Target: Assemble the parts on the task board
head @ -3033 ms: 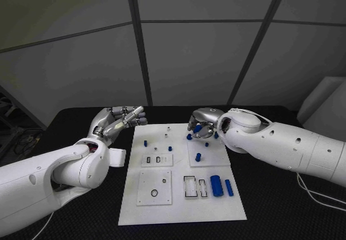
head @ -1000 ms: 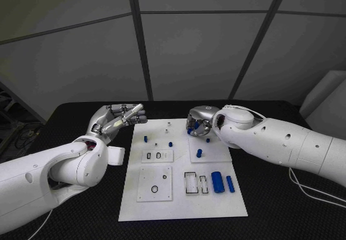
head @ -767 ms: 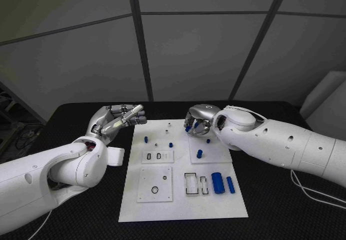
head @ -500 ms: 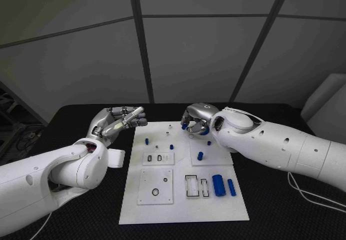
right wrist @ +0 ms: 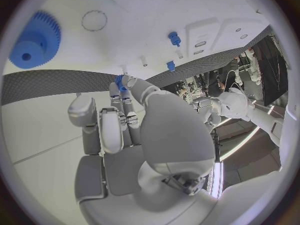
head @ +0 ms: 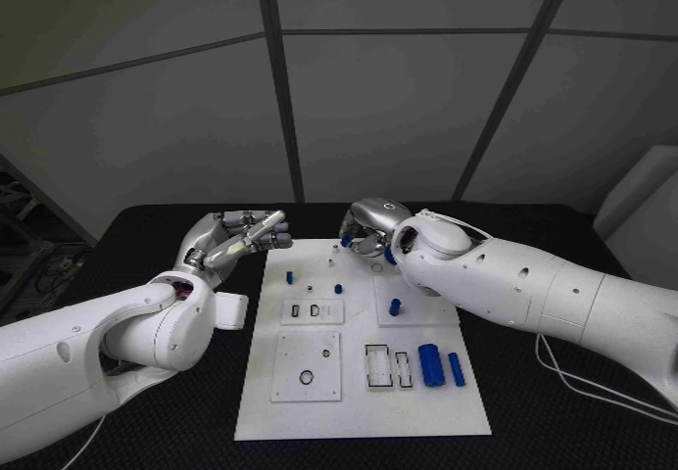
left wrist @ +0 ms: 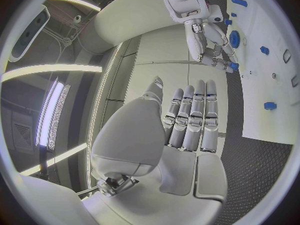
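Note:
The white task board (head: 361, 411) lies in the middle of the black table. My right hand (head: 367, 227) hovers over its far edge and pinches a small blue part (head: 346, 240) at its fingertips; the same small blue part (right wrist: 119, 80) and small blue part (left wrist: 232, 65) appear in both wrist views. A blue gear (right wrist: 34, 40) lies on the board near that hand. My left hand (head: 233, 238) is raised off the board's far left corner, its fingers stretched out with nothing in them. Two blue cylinders (head: 429, 364) lie at the near right, and small blue pegs (head: 290, 277) stand further back.
White inset plates with slots (head: 309, 312) and a black ring (head: 307, 375) sit on the board. Black table (head: 537, 421) surrounds the board.
My right hand has moved left along the board's far end, carrying the small blue part. My left hand has stayed where it was.

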### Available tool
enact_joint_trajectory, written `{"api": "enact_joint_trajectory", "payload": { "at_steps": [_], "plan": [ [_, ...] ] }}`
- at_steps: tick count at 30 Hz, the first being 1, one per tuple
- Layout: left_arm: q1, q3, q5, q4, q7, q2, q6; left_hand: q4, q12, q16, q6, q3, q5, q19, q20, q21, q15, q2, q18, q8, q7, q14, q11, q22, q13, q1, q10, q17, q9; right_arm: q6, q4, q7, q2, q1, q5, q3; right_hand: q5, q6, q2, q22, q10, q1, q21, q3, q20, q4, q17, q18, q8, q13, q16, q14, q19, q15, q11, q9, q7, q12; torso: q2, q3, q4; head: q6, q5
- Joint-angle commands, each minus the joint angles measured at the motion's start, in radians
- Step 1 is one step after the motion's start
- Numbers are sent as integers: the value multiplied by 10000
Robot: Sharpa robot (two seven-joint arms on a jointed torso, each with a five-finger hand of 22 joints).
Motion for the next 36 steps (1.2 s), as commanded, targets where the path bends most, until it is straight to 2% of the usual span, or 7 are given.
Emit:
{"api": "enact_joint_trajectory", "payload": {
  "at_steps": [1, 3, 12, 30, 36],
  "plan": [
    [15, 8, -57, -8, 37, 22, 157, -21, -46, -69, 3, -23, -48, -1, 89, -62, 18, 69, -310, -38, 66, -83, 32, -10, 3, -42, -7, -10, -15, -245, -182, 100, 155, 25, 14, 8, 48, 32, -35, 16, 23, 3, 42, 76, -3, -5, 8, -128, -29, 17, 60, 516, 40, -34, 39, 13, 60, -36, 7, 4, 0, -24, 25],
    [15, 9, -57, -13, 35, 28, 162, -21, -46, -69, 3, -23, -48, -1, 89, -62, 18, 69, -310, -38, 66, -83, 32, -10, 3, -42, -7, -10, -15, -237, -305, 119, 258, 25, 20, 7, 49, 30, -36, 17, 21, -1, 44, 79, -2, -3, 16, -128, -32, 17, 65, 517, 38, -33, 40, 13, 62, -39, -1, 8, -20, -27, 42],
    [17, 9, -56, -16, 31, 52, 185, -23, -67, -86, -4, -33, -54, -1, 93, -69, 23, 73, -309, -56, 73, -80, 38, -17, 4, -53, -19, -9, -15, -129, -730, 138, 567, 25, 54, 5, 57, 12, -54, 34, 14, -39, 60, 95, 7, 14, 62, -131, -54, 14, 96, 524, 34, -23, 51, 9, 75, -63, -1, 8, -16, -17, 59],
    [21, 9, -56, -28, 13, 88, 197, -23, -67, -86, -4, -33, -54, -1, 93, -69, 23, 73, -309, -56, 73, -80, 38, -17, 4, -53, -19, -9, -15, 426, -1092, 256, 953, 24, 80, -4, 61, -20, -94, 39, -16, -99, 74, 112, 22, 36, 76, -129, -90, 8, 115, 524, 13, -4, 69, 2, 89, -109, 9, 5, -24, -66, 76],
    [22, 9, -56, -23, 13, 91, 200, -23, -67, -86, -4, -33, -54, -1, 93, -69, 23, 73, -309, -56, 73, -80, 38, -17, 4, -53, -19, -9, -15, 785, -1237, 185, 1057, 23, 58, -8, 56, -37, -103, 31, -35, -127, 74, 119, 30, 51, 69, -127, -107, 5, 116, 521, -2, 4, 77, -2, 95, -131, 10, 6, -30, -96, 85]
  ]
}}
